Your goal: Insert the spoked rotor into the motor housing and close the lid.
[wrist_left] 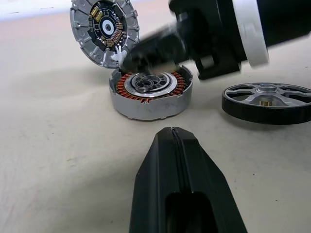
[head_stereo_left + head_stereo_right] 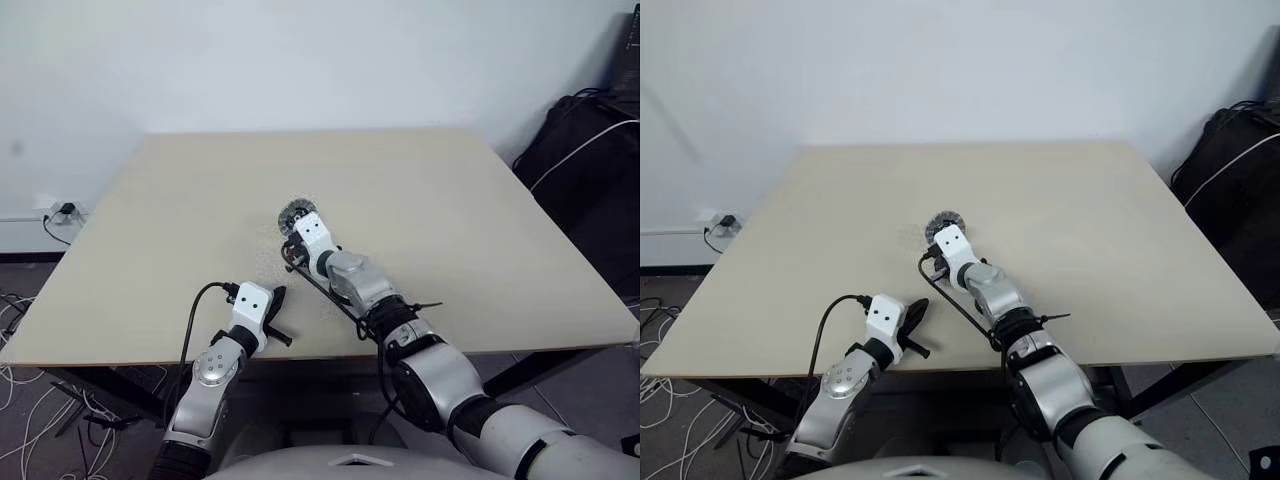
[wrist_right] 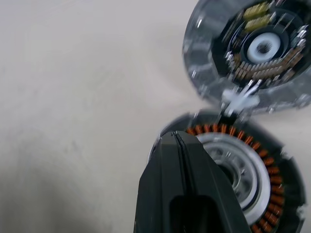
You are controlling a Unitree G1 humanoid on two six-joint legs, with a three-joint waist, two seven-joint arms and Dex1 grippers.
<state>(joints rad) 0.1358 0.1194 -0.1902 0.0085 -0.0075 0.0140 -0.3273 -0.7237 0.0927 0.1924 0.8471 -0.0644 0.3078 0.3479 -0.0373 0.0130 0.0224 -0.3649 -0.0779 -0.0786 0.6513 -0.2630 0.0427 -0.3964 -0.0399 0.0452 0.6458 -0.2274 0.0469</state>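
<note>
The motor housing (image 1: 150, 94), a shallow round cup with copper windings around a pale centre, sits on the table. Its lid (image 1: 104, 29) stands tilted open at the housing's far rim, joined by a small white hinge, and its inner face with small electronic parts shows. The spoked rotor (image 1: 267, 102) lies flat on the table beside the housing. My right gripper (image 3: 176, 138) is shut and empty, its tip over the housing's rim close to the hinge. My left gripper (image 1: 174, 133) is shut and empty, low over the table near its front edge, pointing at the housing.
The beige table (image 2: 450, 220) stretches wide on all sides of the parts. A black bag (image 2: 590, 150) sits off the table's far right corner. Cables and a wall socket (image 2: 60, 212) are on the left by the floor.
</note>
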